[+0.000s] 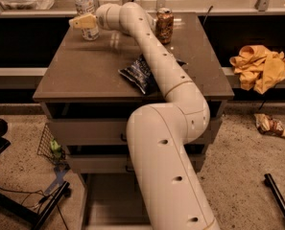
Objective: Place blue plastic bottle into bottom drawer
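Observation:
The blue plastic bottle [86, 9], clear with a white cap and a pale label, stands upright at the far left corner of the brown cabinet top [79, 75]. My gripper [81, 21] is at the bottle's lower half, right in front of it and covering part of its label. My arm reaches to it from the lower middle of the view. The bottom drawer [106, 200] is pulled out below the cabinet. Its pale floor shows left of my arm, and the arm hides the rest.
A brown drink can [164, 25] stands at the far middle of the top. A blue chip bag [138, 74] lies near the centre, partly under my arm. Two upper drawers [84, 131] are shut. A yellow cloth [260, 67] lies to the right and a wire basket [51, 145] to the left.

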Available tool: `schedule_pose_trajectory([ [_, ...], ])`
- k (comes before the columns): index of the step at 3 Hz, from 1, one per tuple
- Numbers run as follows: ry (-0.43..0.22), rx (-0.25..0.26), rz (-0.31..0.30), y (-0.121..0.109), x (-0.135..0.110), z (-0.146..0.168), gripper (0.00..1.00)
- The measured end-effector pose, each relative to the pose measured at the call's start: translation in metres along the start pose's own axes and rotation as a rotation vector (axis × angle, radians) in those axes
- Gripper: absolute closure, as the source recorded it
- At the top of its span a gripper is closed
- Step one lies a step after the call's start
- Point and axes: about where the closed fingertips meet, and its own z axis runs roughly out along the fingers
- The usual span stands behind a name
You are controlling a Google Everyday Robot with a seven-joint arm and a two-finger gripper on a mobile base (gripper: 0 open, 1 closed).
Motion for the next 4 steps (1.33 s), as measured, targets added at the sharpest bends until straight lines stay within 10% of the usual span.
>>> schedule_pose_trajectory([
  [1, 0.002, -0.002, 0.004, 0.003, 0.0, 0.008, 0.0],
  [4, 0.012, -0.019, 0.002, 0.014, 0.005, 0.021, 0.72],
])
